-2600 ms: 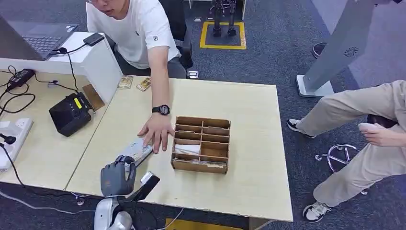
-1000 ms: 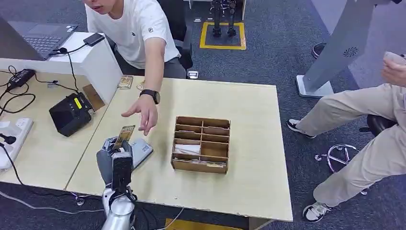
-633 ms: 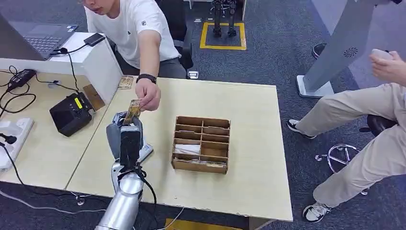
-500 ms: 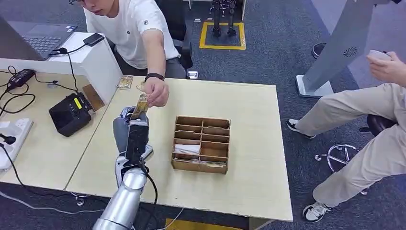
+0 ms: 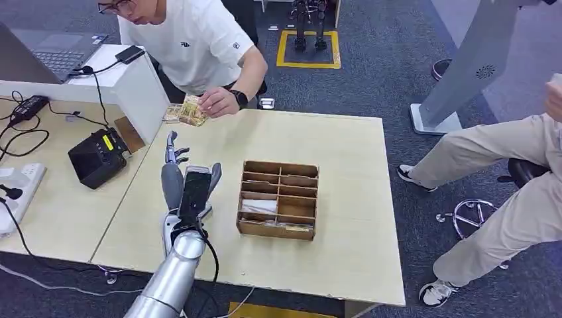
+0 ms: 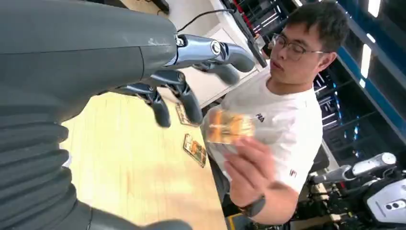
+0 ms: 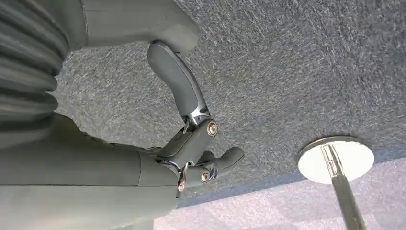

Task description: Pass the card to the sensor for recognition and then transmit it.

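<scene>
The card (image 5: 193, 108), small and yellow-brown, is in the person's hand (image 5: 219, 103) at the table's far edge. The same card (image 6: 229, 126) appears in the left wrist view, pinched in the person's fingers beyond my own. My left hand (image 5: 189, 182) is raised over the table's left part with its fingers (image 6: 186, 98) spread and nothing in it, well short of the card. The black sensor box (image 5: 99, 158) sits on the lower desk to its left. My right hand (image 7: 191, 153) hangs over grey carpet, fingers open and empty.
A wooden compartment box (image 5: 281, 165) stands mid-table, right of my left hand. Loose cards (image 5: 173, 114) lie at the far edge beside the person. A laptop (image 5: 53, 56) and cables are far left. A second person (image 5: 504, 172) sits at the right.
My left hand lifted the card off the table toward the person, who took it and drew it back to the far edge. My fingers then spread, empty.
</scene>
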`<control>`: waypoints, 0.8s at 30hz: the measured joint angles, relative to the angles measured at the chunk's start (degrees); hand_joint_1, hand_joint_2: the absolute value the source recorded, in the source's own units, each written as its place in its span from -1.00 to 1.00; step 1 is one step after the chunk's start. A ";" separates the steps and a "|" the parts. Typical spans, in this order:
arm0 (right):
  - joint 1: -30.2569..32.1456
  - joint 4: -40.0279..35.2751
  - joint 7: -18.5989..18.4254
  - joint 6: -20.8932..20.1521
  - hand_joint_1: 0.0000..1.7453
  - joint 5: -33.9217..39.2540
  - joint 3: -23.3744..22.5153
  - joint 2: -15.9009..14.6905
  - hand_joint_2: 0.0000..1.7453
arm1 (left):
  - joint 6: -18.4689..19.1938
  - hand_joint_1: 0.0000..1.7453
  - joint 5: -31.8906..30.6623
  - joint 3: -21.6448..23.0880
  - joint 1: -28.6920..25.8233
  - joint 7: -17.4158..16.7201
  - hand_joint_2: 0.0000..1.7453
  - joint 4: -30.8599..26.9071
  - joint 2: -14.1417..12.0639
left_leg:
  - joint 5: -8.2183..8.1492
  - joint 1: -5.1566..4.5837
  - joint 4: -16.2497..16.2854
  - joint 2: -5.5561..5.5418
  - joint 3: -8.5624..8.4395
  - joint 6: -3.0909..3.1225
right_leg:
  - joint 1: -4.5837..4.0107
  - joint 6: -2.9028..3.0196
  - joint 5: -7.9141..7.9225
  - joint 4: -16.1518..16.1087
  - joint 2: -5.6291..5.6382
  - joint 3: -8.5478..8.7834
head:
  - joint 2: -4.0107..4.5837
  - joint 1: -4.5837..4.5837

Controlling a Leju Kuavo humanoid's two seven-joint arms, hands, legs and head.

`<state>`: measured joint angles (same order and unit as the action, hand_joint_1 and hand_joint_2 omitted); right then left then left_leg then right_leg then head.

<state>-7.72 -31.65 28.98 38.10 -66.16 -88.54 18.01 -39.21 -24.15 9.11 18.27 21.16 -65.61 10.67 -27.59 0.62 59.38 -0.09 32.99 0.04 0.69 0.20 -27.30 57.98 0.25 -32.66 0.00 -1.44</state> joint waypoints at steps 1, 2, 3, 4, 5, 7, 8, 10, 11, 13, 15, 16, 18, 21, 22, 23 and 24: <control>0.00 0.00 0.00 0.00 -1.00 0.22 0.00 0.00 1.00 | -0.24 -1.00 0.70 0.00 -0.29 0.87 1.00 -0.18 -0.04 | 0.00 0.00 0.00 0.00 0.00 0.00 | 0.00 0.00 0.00 0.00 0.00 0.00 | 0.00 0.00; 0.01 0.00 0.00 0.00 -1.00 0.61 0.00 0.00 1.00 | -0.30 -1.00 1.60 0.00 -0.83 1.90 1.00 -0.75 -0.09 | 0.00 0.00 0.00 0.00 0.00 0.00 | 0.00 0.00 0.00 0.00 0.01 0.00 | 0.00 0.00; 0.01 0.00 -0.04 0.00 -1.00 0.79 0.00 0.00 1.00 | -0.30 -1.00 2.48 0.00 -1.45 2.96 1.00 -1.66 -0.09 | 0.00 0.00 0.00 0.00 0.00 0.00 | 0.00 0.00 0.00 0.00 0.01 0.00 | 0.00 0.00; 0.01 0.00 -0.11 0.00 -1.00 0.85 0.00 0.00 1.00 | -0.22 -1.00 3.46 0.00 -2.05 3.80 1.00 -2.38 -0.11 | 0.00 0.00 0.00 0.01 0.00 0.00 | 0.00 0.00 0.00 0.00 0.01 0.00 | 0.00 0.02; 0.02 -0.02 -0.18 0.00 -1.00 0.89 0.00 0.00 1.00 | 0.21 -1.00 5.47 0.00 -3.01 4.99 1.00 -3.77 -0.13 | 0.00 0.00 0.00 0.00 0.00 0.00 | 0.00 0.00 0.00 0.00 0.01 0.00 | 0.00 0.00; 0.03 -0.11 -0.35 0.00 -1.00 1.25 -0.02 0.00 1.00 | 1.67 -1.00 8.92 0.00 -5.22 7.28 1.00 -7.00 -0.24 | -0.01 0.00 0.00 0.03 0.01 0.00 | 0.00 0.00 0.00 0.00 0.03 -0.02 | 0.00 0.00; 0.03 -0.15 -0.35 0.00 -1.00 1.44 -0.02 0.00 1.00 | 2.43 -1.00 9.90 0.00 -6.18 8.17 1.00 -8.47 -0.31 | -0.01 0.00 0.00 0.02 0.01 0.00 | 0.00 -0.01 -0.01 0.00 0.02 -0.02 | 0.00 0.02; 0.03 -0.20 -0.18 0.00 -1.00 1.79 -0.02 0.00 1.00 | 3.69 -1.00 10.84 0.02 -8.31 9.83 1.00 -11.81 -0.48 | -0.02 0.00 0.00 0.02 0.02 0.00 | 0.00 -0.01 -0.02 -0.01 0.02 -0.03 | 0.00 0.00; 0.03 -0.22 0.00 0.00 -1.00 1.79 -0.02 0.00 1.00 | 4.27 -1.00 11.06 0.11 -9.31 10.47 1.00 -13.27 -0.57 | -0.02 0.00 0.00 0.02 0.02 0.00 | 0.00 -0.01 -0.02 -0.01 0.03 -0.03 | 0.00 0.00; 0.04 -0.31 0.18 0.00 -1.00 1.86 -0.02 0.00 1.00 | 6.17 -1.00 12.04 0.92 -11.52 11.80 1.00 -16.77 -1.00 | -0.03 0.00 0.00 0.02 0.03 0.00 | 0.00 -0.01 -0.02 -0.01 0.02 -0.04 | 0.00 0.00; 0.04 -0.39 0.24 0.00 -1.00 1.86 -0.02 0.00 1.00 | 8.31 -1.00 12.59 2.04 -13.43 13.13 1.00 -19.72 -1.38 | -0.03 0.00 0.00 0.02 0.03 0.01 | 0.00 -0.02 -0.02 -0.01 0.02 -0.04 | 0.00 0.00; 0.04 -0.42 0.28 0.00 -1.00 1.84 -0.02 0.00 1.00 | 9.51 -1.00 12.74 2.82 -14.34 13.77 1.00 -21.16 -1.70 | -0.03 0.00 -0.01 0.02 0.04 0.01 | 0.00 -0.02 -0.02 -0.01 0.02 -0.04 | 0.00 0.00; 0.04 -0.48 0.28 0.00 -1.00 1.84 -0.02 0.00 1.00 | 10.51 -1.00 12.87 4.24 -15.59 14.16 1.00 -23.30 -2.30 | -0.03 0.00 0.00 0.02 0.04 0.01 | 0.00 -0.02 -0.02 -0.01 0.01 -0.04 | 0.00 0.02; 0.04 -0.48 0.28 0.00 -1.00 1.84 -0.02 0.00 1.00 | 10.86 -1.00 12.96 5.27 -16.65 14.44 1.00 -25.35 -2.80 | -0.02 0.00 0.00 0.02 0.03 0.01 | 0.00 -0.02 -0.01 -0.01 0.01 -0.04 | 0.00 0.00; 0.04 -0.48 0.28 0.00 -1.00 1.84 -0.02 0.00 1.00 | 11.00 -1.00 13.02 5.47 -16.88 14.44 1.00 -25.81 -2.91 | -0.02 0.00 0.00 0.02 0.03 0.01 | 0.00 -0.02 -0.01 -0.01 0.01 -0.04 | 0.00 0.00; 0.04 -0.48 0.33 0.00 -1.00 1.86 -0.02 0.00 1.00 | 11.96 -1.00 13.05 5.84 -17.16 14.55 1.00 -26.34 -3.17 | -0.02 0.00 0.00 0.02 0.03 0.01 | 0.00 -0.01 -0.01 -0.01 0.01 -0.04 | 0.00 0.00; 0.04 -0.48 0.54 0.00 -1.00 1.88 -0.02 0.00 1.00 | 13.63 -1.00 12.96 6.32 -17.47 14.86 1.00 -27.00 -3.54 | -0.02 0.00 0.00 0.02 0.03 0.01 | 0.00 -0.01 -0.01 -0.01 0.01 -0.04 | 0.00 0.00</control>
<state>-7.68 -32.13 29.53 38.10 -64.28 -88.56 18.01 -25.59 -11.19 15.43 0.81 36.02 -92.61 7.13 -27.60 0.63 59.38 -0.06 33.02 0.05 0.69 0.19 -27.31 57.97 0.26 -32.70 0.00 -1.44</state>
